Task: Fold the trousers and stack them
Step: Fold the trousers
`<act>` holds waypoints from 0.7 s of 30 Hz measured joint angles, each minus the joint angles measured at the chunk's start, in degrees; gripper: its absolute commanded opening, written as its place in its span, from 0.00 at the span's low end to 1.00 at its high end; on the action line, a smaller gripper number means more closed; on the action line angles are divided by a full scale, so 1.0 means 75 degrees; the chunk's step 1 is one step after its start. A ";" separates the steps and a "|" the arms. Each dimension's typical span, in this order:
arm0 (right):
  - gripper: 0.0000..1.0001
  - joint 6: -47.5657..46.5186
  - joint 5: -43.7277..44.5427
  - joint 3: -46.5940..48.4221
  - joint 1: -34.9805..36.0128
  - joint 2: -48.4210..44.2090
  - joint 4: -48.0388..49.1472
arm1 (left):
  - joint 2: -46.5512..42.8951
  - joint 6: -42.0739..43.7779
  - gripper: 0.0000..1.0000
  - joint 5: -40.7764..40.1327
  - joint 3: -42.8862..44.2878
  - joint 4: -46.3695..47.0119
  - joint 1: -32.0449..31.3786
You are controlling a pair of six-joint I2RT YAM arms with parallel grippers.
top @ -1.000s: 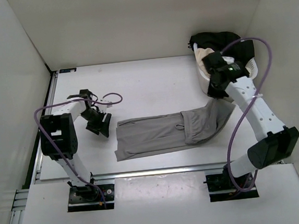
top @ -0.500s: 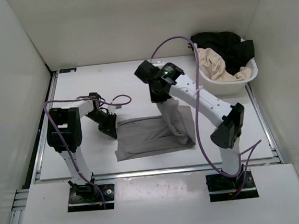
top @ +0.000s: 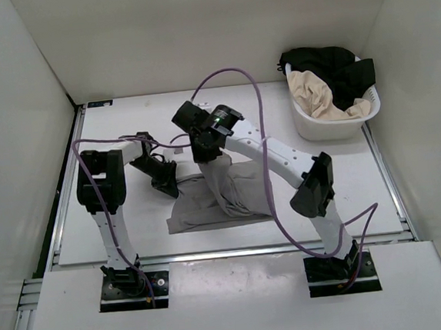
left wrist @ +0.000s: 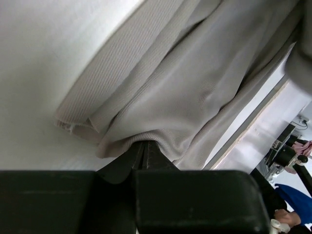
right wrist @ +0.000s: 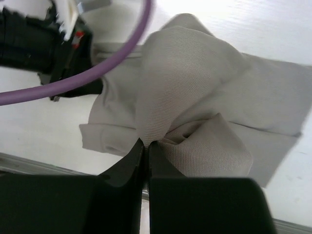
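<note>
The grey trousers point(top: 230, 191) lie folded over themselves on the white table, left of centre. My left gripper point(top: 171, 186) is shut on the cuff end at their left edge; the left wrist view shows fabric point(left wrist: 195, 87) bunched over the closed black fingertips point(left wrist: 146, 148). My right gripper point(top: 206, 155) holds the other end, lifted above the pile and carried over to the left. In the right wrist view its jaws point(right wrist: 145, 146) are shut on a peak of the trousers point(right wrist: 185, 83), with the left gripper point(right wrist: 44, 53) close by at upper left.
A white laundry basket point(top: 312, 124) at the back right holds black and beige clothes. A purple cable point(top: 232, 79) arcs above the right arm. White walls close in the table at the back and both sides. The metal rail point(top: 236, 251) runs along the front edge.
The right gripper has swept from the basket side leftward across the table, dragging the waist end over the legs. The left gripper has closed on the cuff end.
</note>
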 measured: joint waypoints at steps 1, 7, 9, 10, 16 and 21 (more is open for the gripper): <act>0.00 -0.0006 -0.0105 0.0087 0.0064 0.0201 0.0061 | 0.0058 -0.0026 0.14 0.0009 0.0087 0.0003 0.0000; 0.09 -0.0044 -0.0720 0.0017 0.0300 0.0927 0.0265 | 0.0286 -0.0210 0.15 0.0029 0.0484 0.0012 0.0050; 0.17 -0.0169 -0.0965 0.0015 0.0309 0.1070 0.0402 | 0.0341 -0.0280 0.23 -0.0003 0.0612 0.0035 0.0134; 0.29 -0.0294 -0.1102 0.0015 0.0341 0.1131 0.0539 | 0.0370 -0.0326 0.28 0.0003 0.0676 0.0044 0.0207; 0.65 -0.1411 -0.1848 0.0015 0.0694 0.1323 0.1728 | 0.0399 -0.0536 0.52 -0.0251 0.1204 0.0181 0.1169; 0.63 -0.2145 -0.1967 -0.0277 0.1186 0.1163 0.2401 | 0.0396 -0.0353 0.64 -0.1183 0.1891 0.0245 0.1682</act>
